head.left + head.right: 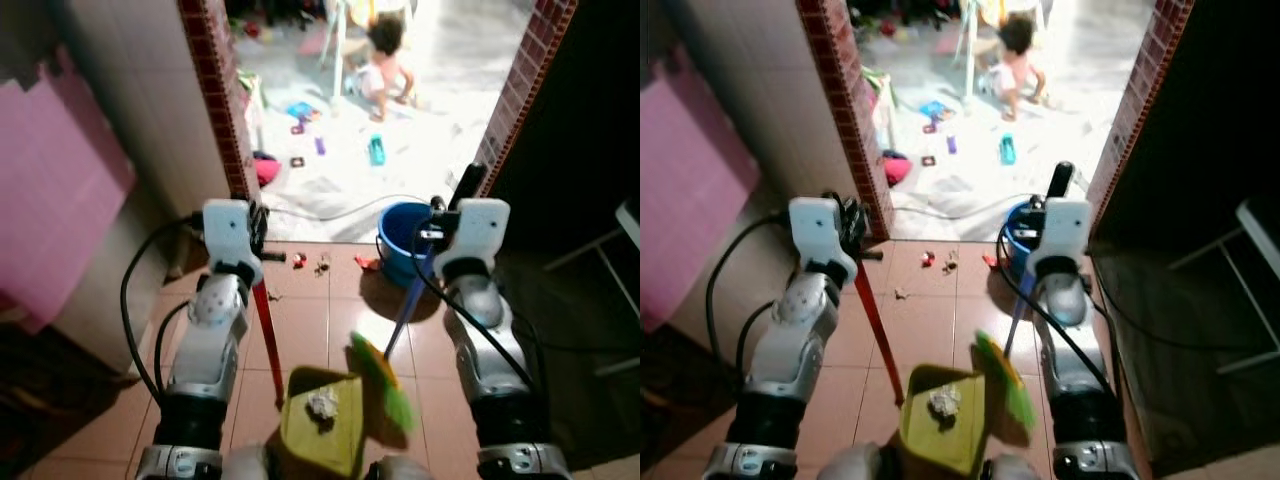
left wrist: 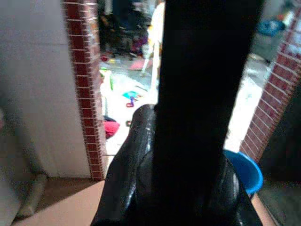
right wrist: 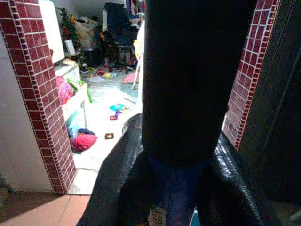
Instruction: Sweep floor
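Our left gripper (image 1: pixel 256 228) pinches the red dustpan handle (image 1: pixel 268 335); our right gripper (image 1: pixel 447 215) is clamped on the blue broom handle (image 1: pixel 402 317). Below them the yellow dustpan (image 1: pixel 322 421) rests on the terracotta tile floor (image 1: pixel 320 310), holding a grey dust clump (image 1: pixel 322 404), with the green broom head (image 1: pixel 382 381) beside it. Scraps (image 1: pixel 310 262) and a blue bucket (image 1: pixel 402 237) lie near the doorway. A child (image 1: pixel 382 62) sits beyond.

Terracotta tile floor (image 1: pixel 320 320) carries scattered litter scraps (image 1: pixel 311 262) and a blue bucket (image 1: pixel 402 236).
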Motion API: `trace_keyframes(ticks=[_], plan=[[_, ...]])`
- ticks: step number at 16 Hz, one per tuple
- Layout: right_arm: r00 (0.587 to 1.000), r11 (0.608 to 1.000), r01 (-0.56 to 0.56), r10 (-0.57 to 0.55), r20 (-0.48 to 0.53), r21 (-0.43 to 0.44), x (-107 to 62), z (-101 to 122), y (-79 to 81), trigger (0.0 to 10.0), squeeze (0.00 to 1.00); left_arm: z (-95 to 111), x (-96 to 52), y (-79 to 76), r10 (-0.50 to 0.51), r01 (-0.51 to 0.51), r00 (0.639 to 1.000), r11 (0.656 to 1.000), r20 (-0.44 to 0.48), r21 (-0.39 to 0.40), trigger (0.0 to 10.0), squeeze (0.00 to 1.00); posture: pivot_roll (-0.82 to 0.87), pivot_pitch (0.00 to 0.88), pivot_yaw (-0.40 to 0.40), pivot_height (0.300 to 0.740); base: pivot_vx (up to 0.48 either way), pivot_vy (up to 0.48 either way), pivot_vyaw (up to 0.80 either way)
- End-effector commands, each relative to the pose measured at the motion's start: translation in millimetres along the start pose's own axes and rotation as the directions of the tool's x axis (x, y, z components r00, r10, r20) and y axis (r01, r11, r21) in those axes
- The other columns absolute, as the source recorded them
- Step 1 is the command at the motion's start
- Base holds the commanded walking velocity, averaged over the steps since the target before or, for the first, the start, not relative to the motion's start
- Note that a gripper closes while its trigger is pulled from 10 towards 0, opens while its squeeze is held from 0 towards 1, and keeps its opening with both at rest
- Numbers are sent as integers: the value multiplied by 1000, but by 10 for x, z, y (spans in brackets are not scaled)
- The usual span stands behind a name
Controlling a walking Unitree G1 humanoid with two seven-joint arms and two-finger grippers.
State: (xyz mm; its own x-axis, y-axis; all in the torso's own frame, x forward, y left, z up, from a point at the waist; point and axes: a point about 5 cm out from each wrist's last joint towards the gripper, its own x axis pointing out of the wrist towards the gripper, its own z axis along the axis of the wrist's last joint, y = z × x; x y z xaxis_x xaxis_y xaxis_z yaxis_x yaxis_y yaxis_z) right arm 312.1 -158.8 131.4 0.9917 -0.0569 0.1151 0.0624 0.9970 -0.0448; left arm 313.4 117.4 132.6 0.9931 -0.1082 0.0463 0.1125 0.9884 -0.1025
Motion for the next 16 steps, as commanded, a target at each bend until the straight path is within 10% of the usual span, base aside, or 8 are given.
trace_keyframes(ticks=[1, 6, 16], plan=[[1000, 1000, 6, -5, 21, -30, -5, 56, -62, 10000, 0, 197, 59, 98, 47, -44, 996, 998, 77, -38, 10000, 0, -116, 37, 29, 740, 0, 0, 0], [997, 995, 72, -72, -4, -67, -31, -3, -235, 10000, 0, 409, 155, 314, 136, -124, 980, 989, 145, -86, 10000, 0, -120, 33, 33, 740, 0, 0, -320], [997, 996, 44, -48, -54, -75, 10, -97, -89, 10000, 0, 1083, 271, 354, 195, -151, 920, 977, 339, -153, 10000, 0, -109, 31, 27, 740, 0, 0, -560]])
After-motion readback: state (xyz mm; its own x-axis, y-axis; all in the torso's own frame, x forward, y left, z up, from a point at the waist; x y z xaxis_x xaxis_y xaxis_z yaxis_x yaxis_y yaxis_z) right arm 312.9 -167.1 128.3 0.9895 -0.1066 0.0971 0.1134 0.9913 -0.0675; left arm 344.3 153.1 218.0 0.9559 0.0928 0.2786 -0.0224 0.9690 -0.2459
